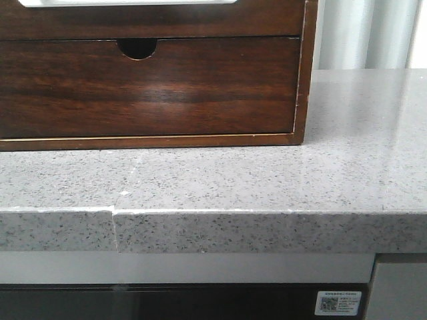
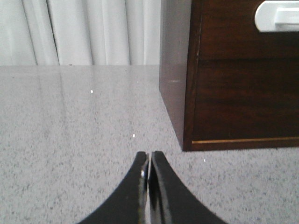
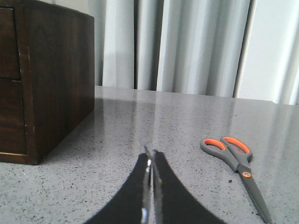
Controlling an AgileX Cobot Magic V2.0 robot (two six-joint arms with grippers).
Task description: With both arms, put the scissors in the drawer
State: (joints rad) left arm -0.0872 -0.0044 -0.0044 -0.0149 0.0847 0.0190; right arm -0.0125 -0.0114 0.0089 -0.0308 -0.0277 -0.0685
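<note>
The scissors (image 3: 238, 163), grey with orange-lined handles, lie flat on the grey stone counter (image 3: 187, 121), only in the right wrist view. My right gripper (image 3: 151, 154) is shut and empty, low over the counter, apart from the scissors and between them and the cabinet (image 3: 51, 79). My left gripper (image 2: 149, 154) is shut and empty, near the cabinet's other front corner (image 2: 187, 140). The upper drawer front (image 1: 167, 20) is dark glossy wood with a white round-cornered part (image 2: 278, 16), also at the front view's top edge (image 1: 127, 2). Neither gripper shows in the front view.
Under the upper drawer sits a lower dark wooden drawer (image 1: 147, 87) with a half-round finger notch (image 1: 137, 48), closed. The cabinet stands on the counter (image 1: 267, 187), whose front edge (image 1: 233, 230) runs across the front view. White curtains (image 3: 196, 46) hang behind.
</note>
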